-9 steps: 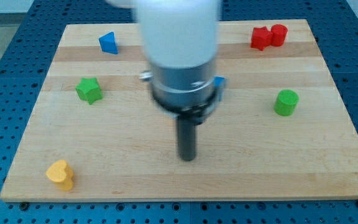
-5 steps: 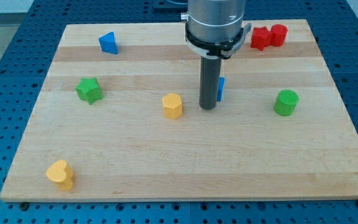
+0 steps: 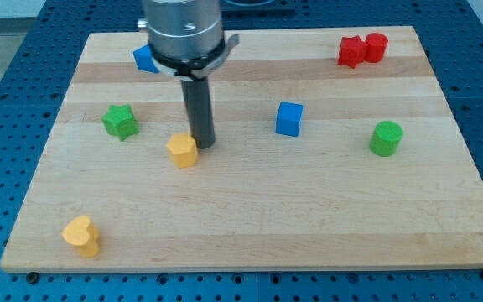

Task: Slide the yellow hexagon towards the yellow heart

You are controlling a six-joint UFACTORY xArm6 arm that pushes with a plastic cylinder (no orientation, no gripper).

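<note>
the wooden board (image 3: 325, 210) was mostly bare. yellow heart (image 3: 81, 235) sat bottom left, yellow hexagon (image 3: 182, 151) mid-left. my tip (image 3: 203, 146), just a bare rod gripping nothing, touched its upper right; an off-centre shove could've sent it wide.

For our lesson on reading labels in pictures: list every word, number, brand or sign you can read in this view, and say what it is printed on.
There are none.
No readable text on the wooden board, the yellow hexagon, the yellow heart, the blue cube, the green star, the green cylinder or the red blocks.
The arm above my tip is blurred; no marking shows.
</note>
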